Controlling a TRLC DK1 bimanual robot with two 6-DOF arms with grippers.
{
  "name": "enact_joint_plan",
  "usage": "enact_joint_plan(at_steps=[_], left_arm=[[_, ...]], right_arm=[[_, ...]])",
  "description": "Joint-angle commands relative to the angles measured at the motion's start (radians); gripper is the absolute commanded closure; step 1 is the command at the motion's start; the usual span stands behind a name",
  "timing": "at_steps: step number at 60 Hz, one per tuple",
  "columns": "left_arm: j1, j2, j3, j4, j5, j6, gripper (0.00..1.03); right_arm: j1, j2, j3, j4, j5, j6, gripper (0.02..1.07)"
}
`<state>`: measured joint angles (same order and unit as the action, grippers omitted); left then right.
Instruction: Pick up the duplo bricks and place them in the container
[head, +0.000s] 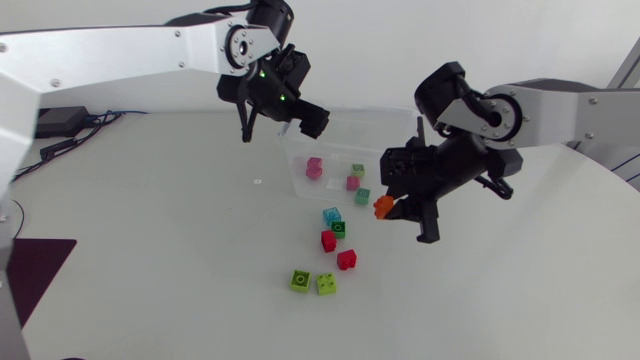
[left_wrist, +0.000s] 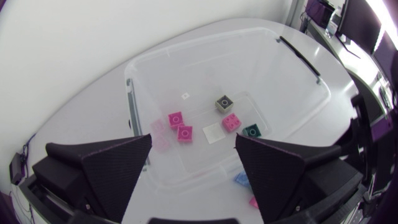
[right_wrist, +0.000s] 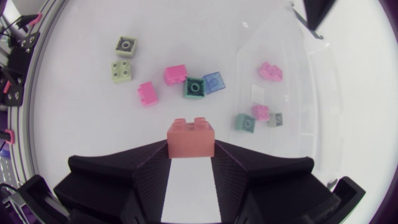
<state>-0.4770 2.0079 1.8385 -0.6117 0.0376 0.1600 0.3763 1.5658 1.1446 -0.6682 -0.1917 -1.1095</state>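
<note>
Grips the orange brick (right_wrist: 190, 138) between the narrowed fingers of the right gripper (right_wrist: 190, 153), raised just beside the container (head: 294, 168), apparently for the carry over its wall, and hangs the left gripper (left_wrist: 193, 152) wide open, empty, above it, likely awaiting a turn at the loose bricks (head: 329, 241).

The white round table (head: 150, 220) has two red plastic bricks (head: 328, 240), two lime green plastic bricks (head: 300, 280), a light blue see-through brick (head: 332, 215) and a dark green brick (head: 339, 229). The clear plastic box (head: 340, 130) has pink bricks (head: 314, 168) and a blue-green brick (head: 362, 196). The matte black right gripper (right_wrist: 191, 144) has a small orange plastic brick (head: 384, 207).
</note>
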Motion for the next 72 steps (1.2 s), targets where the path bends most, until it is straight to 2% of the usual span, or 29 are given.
enact_joint_plan(at_steps=[1, 9, 18, 28, 40, 49, 53, 63, 65, 72], left_arm=[[0.005, -0.115, -0.096, -0.014, 0.007, 0.064, 0.05], [0.006, -0.268, -0.305, -0.043, 0.005, 0.204, 0.05], [0.037, -0.373, -0.459, -0.042, 0.021, 0.311, 0.05], [0.058, -0.480, -0.676, -0.031, 0.094, 0.516, 0.05], [-0.014, -0.515, -0.864, 0.029, 0.122, 0.722, 0.05], [-0.081, -0.518, -0.930, 0.104, 0.151, 0.802, 0.05], [-0.098, -0.509, -0.927, 0.125, 0.166, 0.814, 0.05], [-0.130, -0.443, -0.918, 0.152, 0.180, 0.869, 0.05], [-0.132, -0.425, -0.910, 0.152, 0.183, 0.880, 0.05], [-0.137, -0.368, -0.884, 0.147, 0.189, 0.915, 0.05]], right_arm=[[-0.030, -0.029, 0.055, 0.021, -0.018, 0.048, 0.89], [-0.056, -0.038, 0.089, 0.110, -0.026, 0.123, 0.89], [-0.068, -0.027, 0.142, 0.179, -0.028, 0.206, 0.89], [-0.074, -0.004, 0.195, 0.295, -0.025, 0.320, 0.89], [-0.091, 0.134, 0.294, 0.409, 0.014, 0.442, 0.88], [-0.100, 0.264, 0.376, 0.484, 0.075, 0.494, 0.87], [-0.108, 0.315, 0.420, 0.490, 0.095, 0.520, 0.74], [-0.108, 0.361, 0.451, 0.535, 0.149, 0.557, 0.16], [-0.106, 0.359, 0.451, 0.539, 0.152, 0.571, 0.10], [-0.102, 0.313, 0.419, 0.542, 0.152, 0.591, 0.08]])
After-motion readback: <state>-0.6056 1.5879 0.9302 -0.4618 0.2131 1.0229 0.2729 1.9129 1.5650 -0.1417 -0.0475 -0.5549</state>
